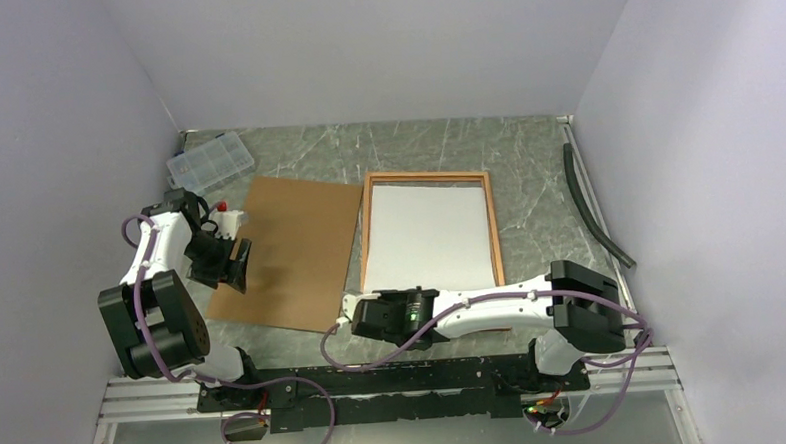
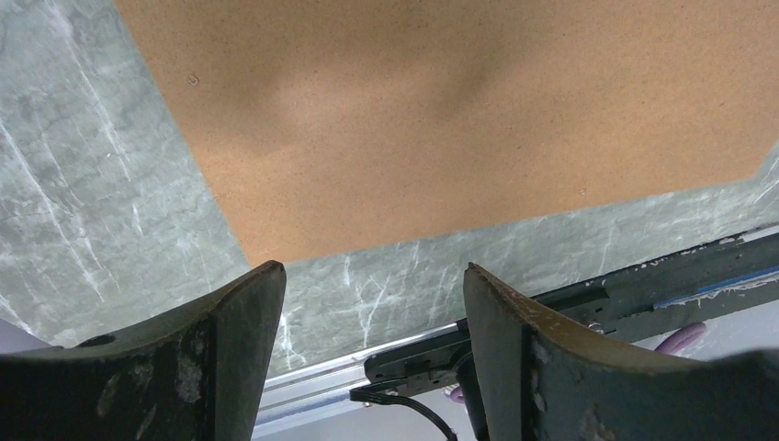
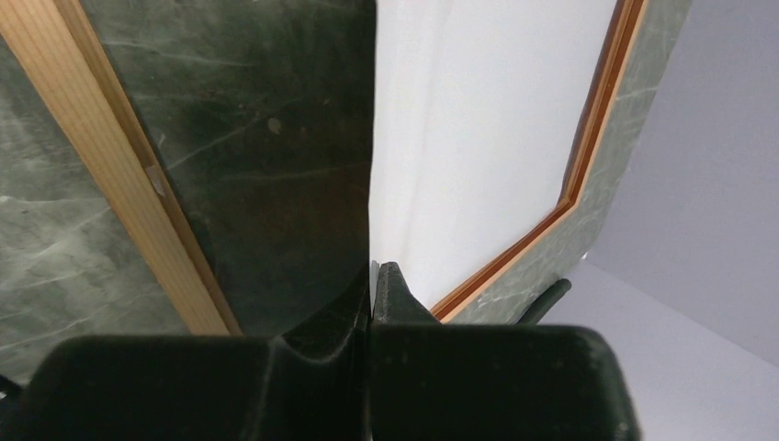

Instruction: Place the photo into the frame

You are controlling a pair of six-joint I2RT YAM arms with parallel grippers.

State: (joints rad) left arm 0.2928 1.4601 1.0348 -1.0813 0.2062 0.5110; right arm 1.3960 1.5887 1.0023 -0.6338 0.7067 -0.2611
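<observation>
The frame (image 1: 427, 175), with a narrow red-orange border, lies flat at the table's centre. The photo (image 1: 430, 235) lies inside it, and only its plain white side shows. My right gripper (image 1: 358, 314) is at the frame's near left corner, shut on the photo's edge. In the right wrist view the fingers (image 3: 372, 271) pinch the thin white sheet (image 3: 487, 138). The frame's tan rail (image 3: 110, 165) and dark glazing are to its left. My left gripper (image 1: 239, 269) is open and empty over the left near edge of the brown backing board (image 1: 290, 251). The left wrist view shows its jaws apart (image 2: 372, 276) below the board (image 2: 441, 110).
A clear plastic organiser box (image 1: 209, 160) sits at the back left. A small white and red object (image 1: 227, 217) is beside the left arm. A black hose (image 1: 594, 208) lies along the right wall. A metal rail (image 1: 376, 383) runs along the near edge.
</observation>
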